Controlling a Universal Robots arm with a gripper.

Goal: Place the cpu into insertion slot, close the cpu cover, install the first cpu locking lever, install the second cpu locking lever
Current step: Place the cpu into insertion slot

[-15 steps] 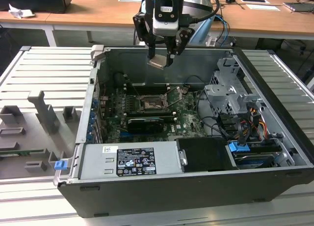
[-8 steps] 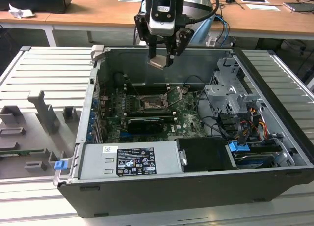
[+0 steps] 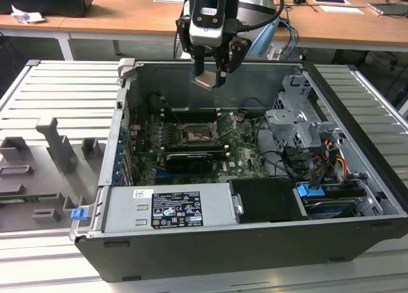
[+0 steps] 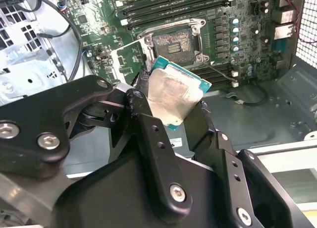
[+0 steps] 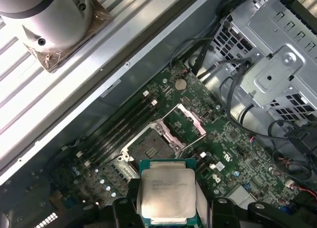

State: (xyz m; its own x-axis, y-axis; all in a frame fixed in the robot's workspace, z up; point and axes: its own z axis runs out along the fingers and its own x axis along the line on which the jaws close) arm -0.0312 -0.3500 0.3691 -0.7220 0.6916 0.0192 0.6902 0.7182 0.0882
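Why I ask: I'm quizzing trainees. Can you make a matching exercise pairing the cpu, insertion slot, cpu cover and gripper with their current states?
Things:
1. cpu
2. insertion slot
3. cpu cover
4. gripper

States:
A. empty and uncovered
B. shut on the cpu
C. swung open beside the insertion slot
D. held aloft between the jaws

Pairs: 1-D, 2-A, 3-C, 4-B
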